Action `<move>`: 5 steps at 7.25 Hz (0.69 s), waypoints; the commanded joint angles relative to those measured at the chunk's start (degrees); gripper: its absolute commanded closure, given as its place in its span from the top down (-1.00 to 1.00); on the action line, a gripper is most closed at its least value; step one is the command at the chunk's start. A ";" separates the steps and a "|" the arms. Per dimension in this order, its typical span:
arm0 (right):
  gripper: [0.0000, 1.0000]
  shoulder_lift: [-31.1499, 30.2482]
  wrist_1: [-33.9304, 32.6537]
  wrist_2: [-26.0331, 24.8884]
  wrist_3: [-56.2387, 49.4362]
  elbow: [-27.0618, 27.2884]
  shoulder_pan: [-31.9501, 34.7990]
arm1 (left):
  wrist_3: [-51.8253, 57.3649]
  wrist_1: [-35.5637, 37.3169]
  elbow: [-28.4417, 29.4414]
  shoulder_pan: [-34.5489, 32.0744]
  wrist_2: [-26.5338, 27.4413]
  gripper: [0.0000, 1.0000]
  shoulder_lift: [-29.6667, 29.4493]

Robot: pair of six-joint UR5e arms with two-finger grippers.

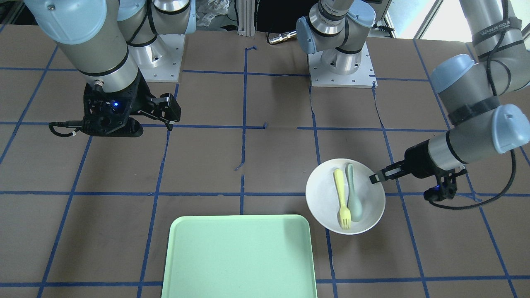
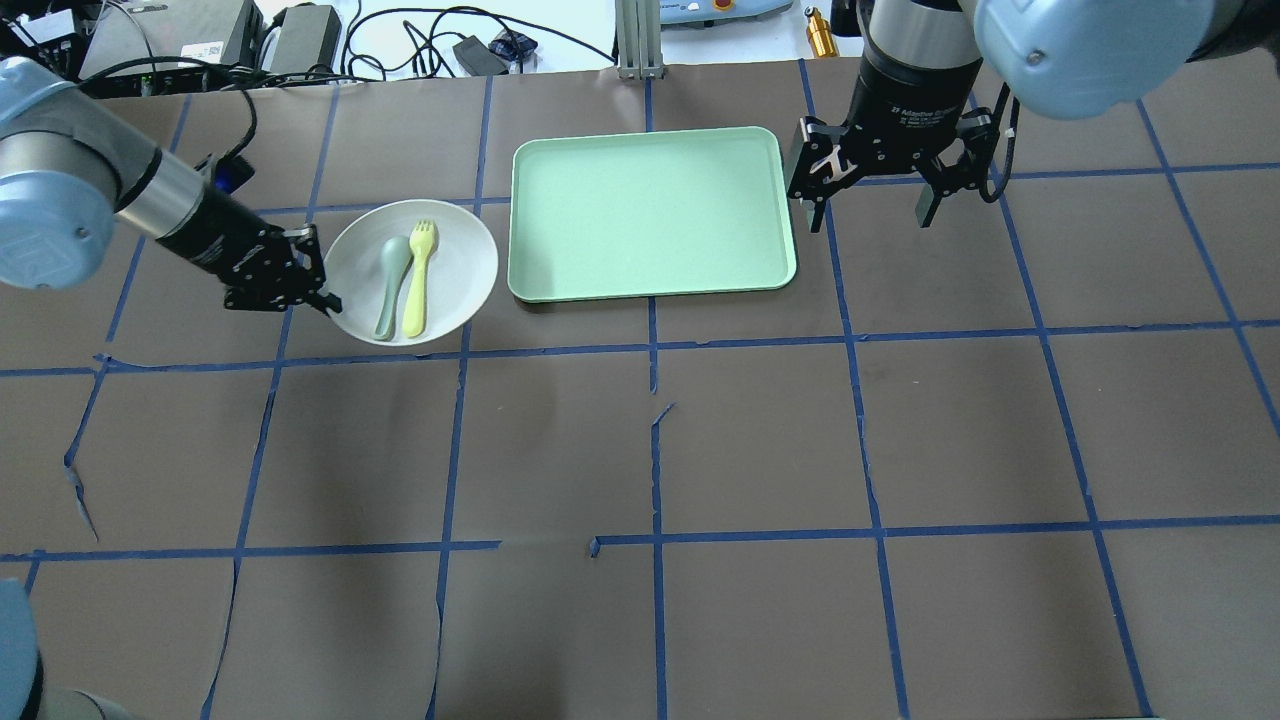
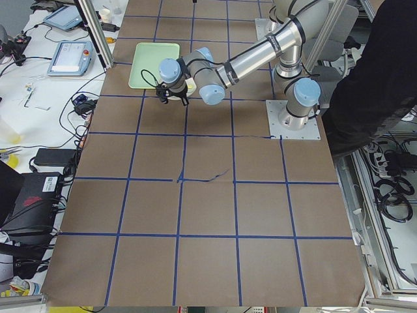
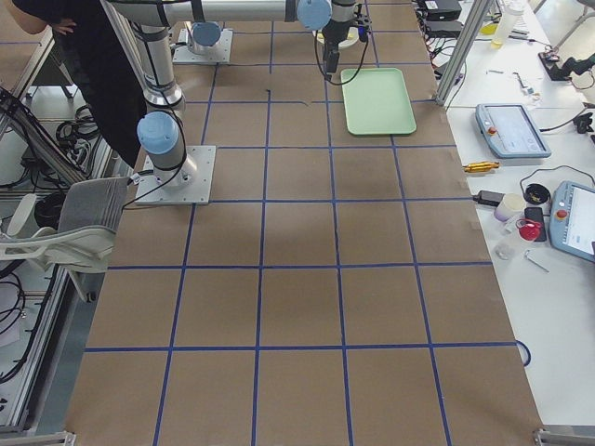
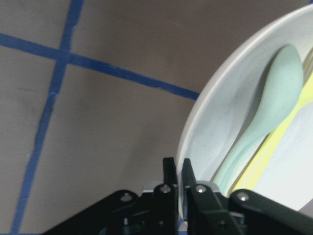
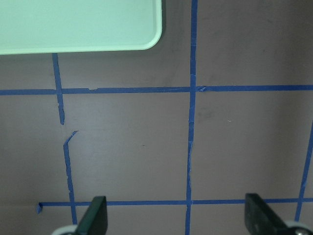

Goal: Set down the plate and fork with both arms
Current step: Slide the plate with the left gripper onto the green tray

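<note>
From overhead, the plate (image 2: 470, 235) is held above the brown surface (image 2: 760, 440) just beside one short edge of the mint-green tray (image 2: 650, 215), not touching it. In the plate the fork (image 2: 418, 285) and a grey-green spoon (image 2: 390, 285) lie side by side, the fork nearer the tray. The tray holds nothing. The left gripper (image 2: 325, 300) reaches down at a slight tilt to the plate's rim on the side away from the tray. The right gripper (image 2: 870, 212) points straight down beside the tray's opposite short edge. White lettering on its wrist is too small to read.

The front-facing view shows the same layout mirrored, with unreadable print on a black strap on the left arm.

In the left wrist view, the fingers (image 5: 169, 169) are closed to a narrow slit with the plate's rim pinched between them.

In the right wrist view, the fingers are spread wide and hold nothing, with a tray corner ahead of them.
</note>
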 commanded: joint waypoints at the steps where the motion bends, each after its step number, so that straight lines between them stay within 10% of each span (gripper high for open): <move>1: 1.00 0.04 -0.07 0.13 0.00 0.08 -0.05 | -8.90 2.23 10.08 -8.77 -2.80 -1.00 -8.06; 5: 1.00 0.04 -0.07 0.48 0.00 0.52 -0.05 | -19.11 7.12 27.70 -18.27 -2.80 -1.00 -25.04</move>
